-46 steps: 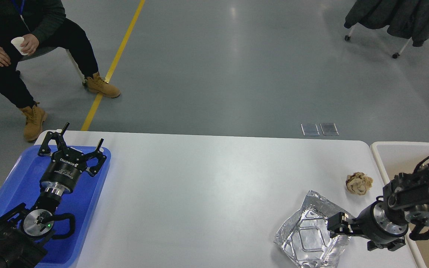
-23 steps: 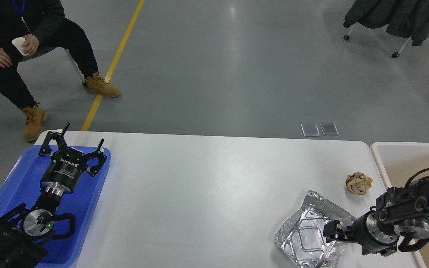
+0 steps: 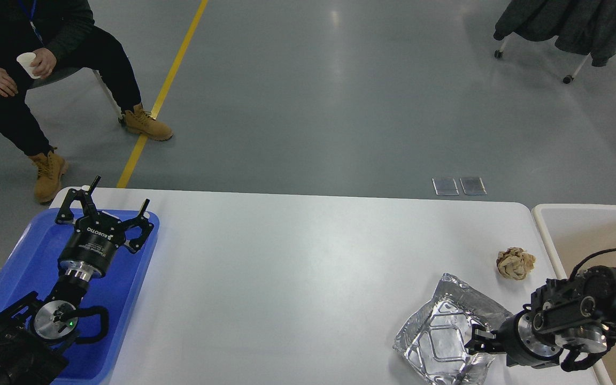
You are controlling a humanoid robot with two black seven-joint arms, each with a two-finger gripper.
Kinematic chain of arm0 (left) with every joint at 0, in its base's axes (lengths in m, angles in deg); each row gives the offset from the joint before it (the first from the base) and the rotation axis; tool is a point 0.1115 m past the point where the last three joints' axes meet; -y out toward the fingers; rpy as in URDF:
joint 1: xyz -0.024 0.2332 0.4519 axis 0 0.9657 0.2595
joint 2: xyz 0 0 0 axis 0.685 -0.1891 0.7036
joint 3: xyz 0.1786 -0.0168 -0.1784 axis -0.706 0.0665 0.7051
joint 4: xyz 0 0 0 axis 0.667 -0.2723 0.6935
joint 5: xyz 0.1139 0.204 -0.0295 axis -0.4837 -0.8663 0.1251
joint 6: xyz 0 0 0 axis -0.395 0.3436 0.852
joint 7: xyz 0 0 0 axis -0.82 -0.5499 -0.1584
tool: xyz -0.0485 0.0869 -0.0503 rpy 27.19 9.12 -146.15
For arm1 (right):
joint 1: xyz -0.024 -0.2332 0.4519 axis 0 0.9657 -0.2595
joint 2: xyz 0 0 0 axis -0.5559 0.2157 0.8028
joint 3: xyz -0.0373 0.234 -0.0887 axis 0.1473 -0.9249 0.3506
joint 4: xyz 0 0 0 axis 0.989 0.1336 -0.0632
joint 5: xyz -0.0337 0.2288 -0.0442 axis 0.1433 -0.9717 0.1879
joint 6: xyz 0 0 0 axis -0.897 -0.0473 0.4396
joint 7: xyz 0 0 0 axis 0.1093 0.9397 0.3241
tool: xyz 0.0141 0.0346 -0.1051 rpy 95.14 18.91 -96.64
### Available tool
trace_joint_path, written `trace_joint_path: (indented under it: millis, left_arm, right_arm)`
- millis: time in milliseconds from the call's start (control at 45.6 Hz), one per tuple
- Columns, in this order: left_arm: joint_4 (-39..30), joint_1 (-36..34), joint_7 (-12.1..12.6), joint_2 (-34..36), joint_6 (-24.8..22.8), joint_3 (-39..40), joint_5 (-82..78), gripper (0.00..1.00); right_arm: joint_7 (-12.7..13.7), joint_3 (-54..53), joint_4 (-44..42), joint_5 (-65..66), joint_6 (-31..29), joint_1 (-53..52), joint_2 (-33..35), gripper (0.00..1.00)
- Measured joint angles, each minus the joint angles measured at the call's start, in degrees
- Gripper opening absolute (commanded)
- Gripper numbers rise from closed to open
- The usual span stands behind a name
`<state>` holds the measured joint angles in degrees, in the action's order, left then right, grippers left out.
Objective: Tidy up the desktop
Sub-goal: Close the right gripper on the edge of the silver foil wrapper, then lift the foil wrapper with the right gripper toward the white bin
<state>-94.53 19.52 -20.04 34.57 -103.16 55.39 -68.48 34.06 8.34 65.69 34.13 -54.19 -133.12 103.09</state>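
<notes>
The white desktop [image 3: 297, 278] fills the lower part of the head view. A crumpled silver foil tray [image 3: 436, 337] lies near its front right corner. A crumpled brown paper ball [image 3: 515, 263] lies just behind the foil tray. My right gripper [image 3: 476, 343] is low at the foil tray's right edge, touching or just over it. Its fingers are dark and small, so I cannot tell whether they hold the foil. My left gripper [image 3: 106, 206] is open and empty, above the far end of the blue tray [image 3: 24, 267].
A beige, white-rimmed bin [image 3: 586, 230] stands right of the desktop. A seated person [image 3: 19, 80] holding a paper cup is beyond the far left corner. A chair draped with a dark coat [image 3: 564, 21] stands far right on the floor.
My right arm has lowered and drawn toward the front edge, bringing its gripper down to the foil tray's right edge. The left arm has not moved.
</notes>
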Motion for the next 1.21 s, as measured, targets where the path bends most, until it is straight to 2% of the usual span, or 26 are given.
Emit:
trace_joint_path:
  millis: [570, 855, 1052, 1205]
  left_arm:
    - [0.0, 0.0, 0.0, -0.04, 0.0, 0.06, 0.0, 0.99]
    - [0.0, 0.0, 0.0, -0.05, -0.04, 0.08, 0.01, 0.99]
    - [0.0, -0.01, 0.0, -0.05, -0.04, 0.17, 0.0, 0.99]
    - [0.0, -0.01, 0.0, -0.05, -0.05, 0.26, 0.02, 0.99]
  right_arm:
    - [-0.05, 0.45, 1.65, 0.95, 0.31, -0.77, -0.17, 0.0]
    - [-0.13, 2.82, 5.78, 0.93, -1.0, -6.31, 1.57, 0.0]
    - [-0.43, 6.9, 10.06, 1.11, -4.69, -14.81, 4.1, 0.0]
    - [-0.78, 11.51, 12.86, 1.84, -11.13, -24.82, 6.43, 0.0]
